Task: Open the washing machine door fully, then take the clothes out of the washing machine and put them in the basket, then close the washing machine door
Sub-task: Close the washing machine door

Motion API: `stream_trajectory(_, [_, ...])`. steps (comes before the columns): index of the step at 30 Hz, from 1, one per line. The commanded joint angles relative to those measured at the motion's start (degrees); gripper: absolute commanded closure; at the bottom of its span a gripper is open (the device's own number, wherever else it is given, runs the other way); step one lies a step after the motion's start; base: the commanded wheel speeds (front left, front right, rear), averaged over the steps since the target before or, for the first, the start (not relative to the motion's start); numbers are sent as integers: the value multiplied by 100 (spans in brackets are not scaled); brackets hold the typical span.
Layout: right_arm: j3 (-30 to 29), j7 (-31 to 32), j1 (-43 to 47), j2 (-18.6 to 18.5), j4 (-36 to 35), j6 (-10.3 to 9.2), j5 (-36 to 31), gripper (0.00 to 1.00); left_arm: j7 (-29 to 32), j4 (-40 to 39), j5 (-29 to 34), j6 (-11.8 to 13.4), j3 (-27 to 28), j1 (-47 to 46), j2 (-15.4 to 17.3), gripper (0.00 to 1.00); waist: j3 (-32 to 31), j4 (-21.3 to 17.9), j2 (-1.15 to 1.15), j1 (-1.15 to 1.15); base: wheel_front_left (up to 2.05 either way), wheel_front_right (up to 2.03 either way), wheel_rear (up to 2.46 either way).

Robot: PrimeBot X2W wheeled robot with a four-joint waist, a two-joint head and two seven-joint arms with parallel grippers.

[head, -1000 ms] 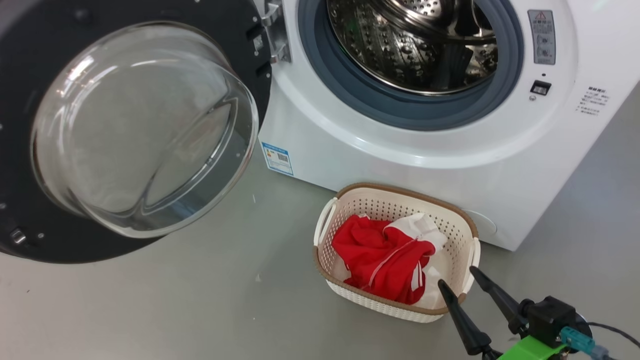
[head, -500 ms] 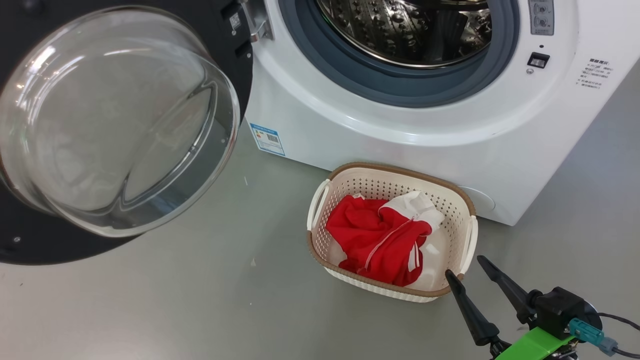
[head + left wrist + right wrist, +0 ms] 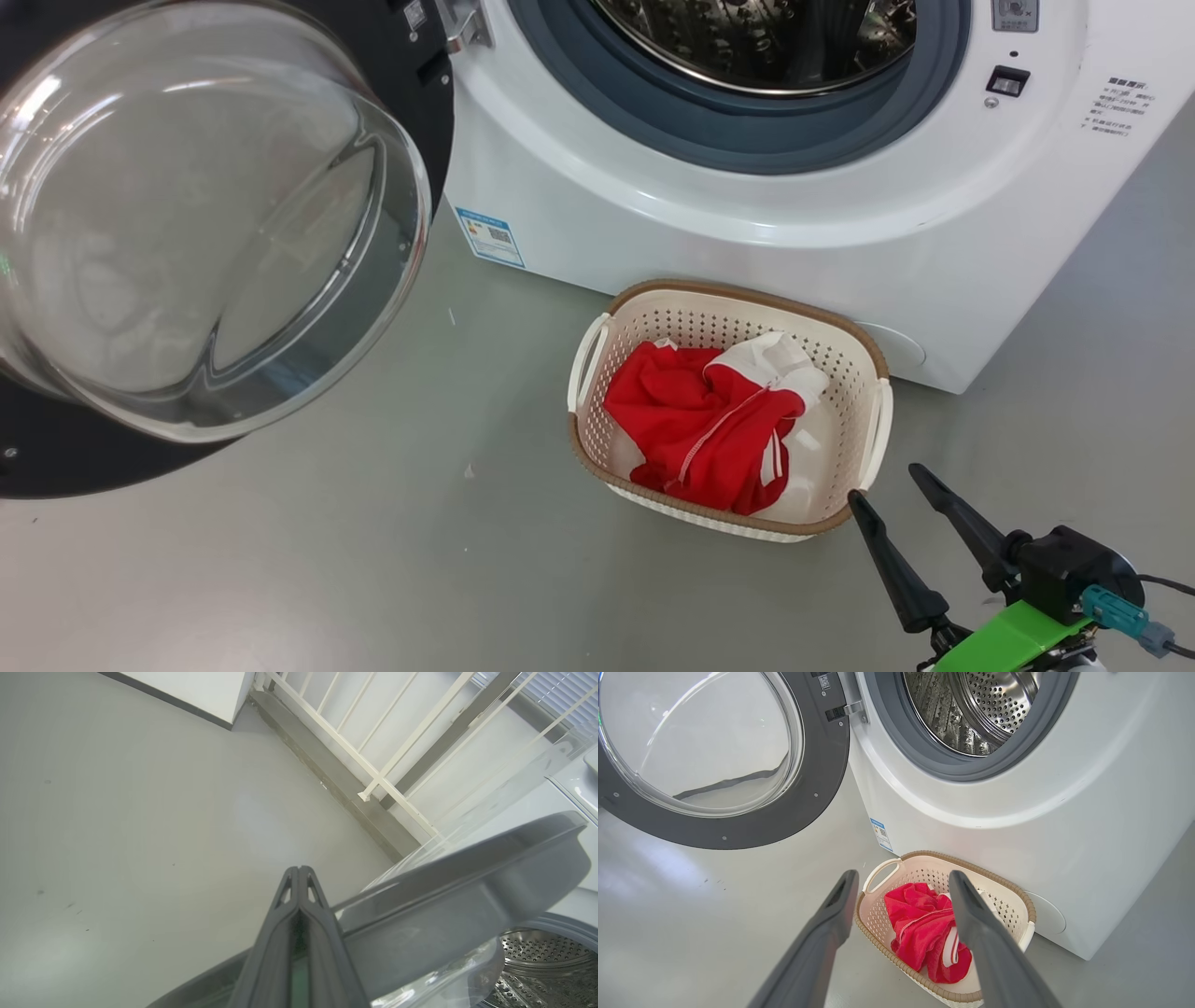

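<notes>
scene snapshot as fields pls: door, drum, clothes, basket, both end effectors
door: round black-rimmed glass washing machine door, open wide
drum: steel drum, no clothes visible
clothes: red-and-white fabric clothes, in basket
basket: cream perforated plastic basket, on floor at white washing machine front
left end effector: shut, beside door rim
right end effector: open, empty, near basket corner

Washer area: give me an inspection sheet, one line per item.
Surface: grey floor, mostly bare.
Job's things: door open; washer, visible part of drum bare; clothes lie in basket, which stands on the floor before the washer.
Clutter: a few small specks.
Grippers: right gripper open, empty, near the basket's corner; left gripper shut, empty, beside the door's edge.
Cables: black cable and teal plug at the right wrist.
Surroundings: white railing.
</notes>
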Motion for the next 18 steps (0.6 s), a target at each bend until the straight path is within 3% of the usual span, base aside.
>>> stream_trajectory(1, [100,-37,-175,-108,-144,36,-27,0,88,-194,-73,-33,34,-29,395,100,25,-3,0,0,0,0,0])
stream_trajectory(18, [35,-37,-58,38,-109,36,-26,0,1013,-1202,-721,-33,-436,684,383,100,-329,49,0,0,0,0,0])
